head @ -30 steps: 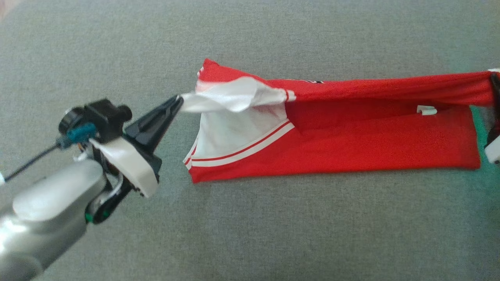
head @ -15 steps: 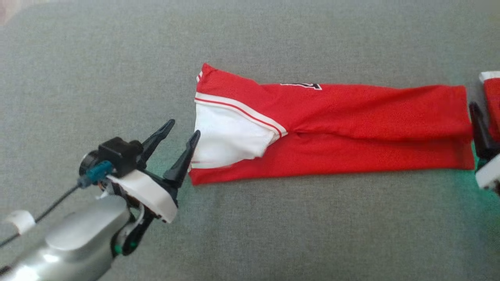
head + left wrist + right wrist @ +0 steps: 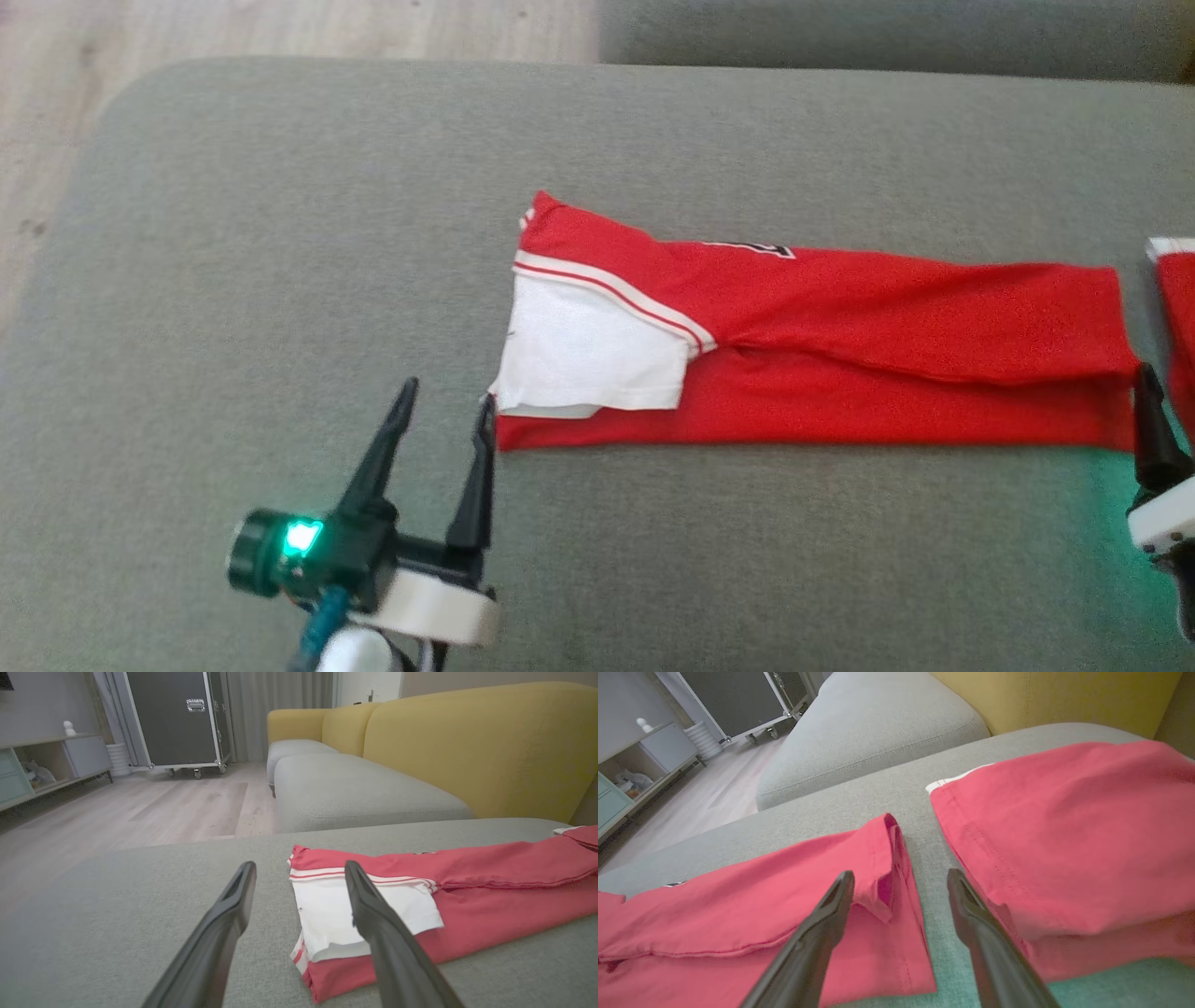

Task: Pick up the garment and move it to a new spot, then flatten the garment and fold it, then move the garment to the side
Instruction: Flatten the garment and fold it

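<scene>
The red garment [image 3: 887, 373] lies folded into a long strip across the grey cushion [image 3: 280, 233], with its white sleeve [image 3: 588, 350] on top at the left end. My left gripper [image 3: 446, 399] stands open just off that end, its right finger beside the sleeve's corner, holding nothing. In the left wrist view the garment [image 3: 490, 891] lies past the spread fingers of the left gripper [image 3: 300, 868]. My right gripper [image 3: 900, 876] is open over the strip's right hem [image 3: 887, 858]. One of its fingers [image 3: 1148, 425] shows at the right edge of the head view.
A second red cloth with white trim [image 3: 1178, 308] lies just right of the strip [image 3: 1064, 835]. The cushion's rounded edge and wooden floor [image 3: 280, 28] are at the far left. A grey seat [image 3: 355, 793] and yellow sofa back [image 3: 490, 742] stand beyond.
Both grippers have opened and let go of the garment, whose lifted layer now lies folded over flat. The left gripper has drawn back. The head camera has shifted too.
</scene>
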Controlling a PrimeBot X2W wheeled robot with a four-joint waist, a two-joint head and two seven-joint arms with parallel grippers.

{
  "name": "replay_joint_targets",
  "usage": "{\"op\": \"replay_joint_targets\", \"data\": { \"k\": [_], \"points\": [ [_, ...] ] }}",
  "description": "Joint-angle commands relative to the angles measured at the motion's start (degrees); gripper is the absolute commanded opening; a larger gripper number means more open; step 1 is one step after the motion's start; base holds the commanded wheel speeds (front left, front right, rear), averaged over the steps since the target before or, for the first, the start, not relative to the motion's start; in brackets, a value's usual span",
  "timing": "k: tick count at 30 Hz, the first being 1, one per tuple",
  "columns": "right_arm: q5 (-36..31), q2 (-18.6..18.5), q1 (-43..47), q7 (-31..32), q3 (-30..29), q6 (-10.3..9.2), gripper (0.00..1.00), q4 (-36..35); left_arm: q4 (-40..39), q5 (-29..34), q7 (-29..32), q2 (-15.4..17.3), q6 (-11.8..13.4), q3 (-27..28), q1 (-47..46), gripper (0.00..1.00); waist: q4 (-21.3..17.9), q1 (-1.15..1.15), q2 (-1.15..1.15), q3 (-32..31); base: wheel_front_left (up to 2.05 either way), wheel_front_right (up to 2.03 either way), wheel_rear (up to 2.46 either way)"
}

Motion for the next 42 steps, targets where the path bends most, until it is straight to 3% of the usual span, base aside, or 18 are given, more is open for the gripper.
{"op": "replay_joint_targets", "data": {
  "k": [1, 9, 14, 15, 16, 17, 25, 30, 37, 42],
  "points": [
    [-1.3, -0.99, -2.15, 0.98, -0.76, -0.04, 1.0, -0.41, -2.56, 2.71, -0.54, -0.72, 0.44, 3.64, -0.42, 1.0, 1.91, 0.01, -0.01, -0.78, 0.0, 0.0, 0.0],
    [-10.71, 0.41, -5.28, 8.75, -8.92, -0.04, 1.0, 10.52, -3.41, 10.44, -0.54, -6.81, -2.91, 7.19, 5.16, 1.0, 6.64, 0.01, -0.01, -1.55, 0.0, 0.0, 0.0],
    [-10.64, 2.59, -4.98, 13.6, -9.39, -0.04, 1.0, 10.94, -3.02, 12.66, -0.54, -8.32, -4.47, 9.51, 6.42, 1.0, 7.37, 0.01, -0.01, -1.79, 0.0, 0.0, 0.0],
    [-9.69, 2.86, -4.83, 14.71, -9.03, -0.04, 0.84, 10.46, -2.89, 13.2, -0.54, -8.61, -4.87, 9.97, 6.65, 1.0, 7.4, 0.01, -0.01, -1.87, 0.0, 0.0, 0.0],
    [-9.11, 2.81, -4.56, 15.6, -8.57, -0.04, 0.36, 9.92, -2.74, 13.64, -0.54, -8.89, -5.25, 10.45, 6.9, 1.0, 7.38, 0.01, -0.01, -2.0, 0.0, 0.0, 0.0],
    [-8.77, 2.66, -4.25, 16.12, -8.31, -0.04, 0.0, 9.39, -2.56, 14.18, -0.54, -9.08, -5.56, 10.87, 7.15, 1.0, 7.28, 0.01, -0.01, -2.18, 0.0, 0.0, 0.0],
    [-8.58, -1.47, -2.71, 14.75, -9.26, -0.04, 0.0, 3.67, -2.17, 17.24, -0.54, -10.29, -7.51, 13.28, 8.85, 1.0, 6.12, 0.01, -0.01, -4.07, 0.0, 0.0, 0.0],
    [-6.02, -4.46, -2.9, 17.36, -10.41, -0.04, 0.0, -2.13, -1.53, 17.81, -0.54, -10.78, -8.7, 14.63, 10.31, 1.0, 5.32, 0.01, -0.01, -5.22, 0.0, 0.0, 0.0],
    [5.49, 3.16, -5.01, 22.96, -6.52, -0.04, 0.0, -18.21, -1.13, 19.0, -0.54, -11.4, -9.84, 16.25, 11.11, 1.0, 5.17, 0.01, -0.01, -6.41, 0.0, 0.0, 0.0],
    [6.89, 8.46, -6.31, 25.61, 0.07, -0.04, 0.0, -25.03, -0.69, 19.73, -0.54, -11.86, -11.0, 16.72, 10.76, 1.0, 6.82, 0.01, -0.01, -6.58, 0.0, 0.0, 0.0]
  ]
}}
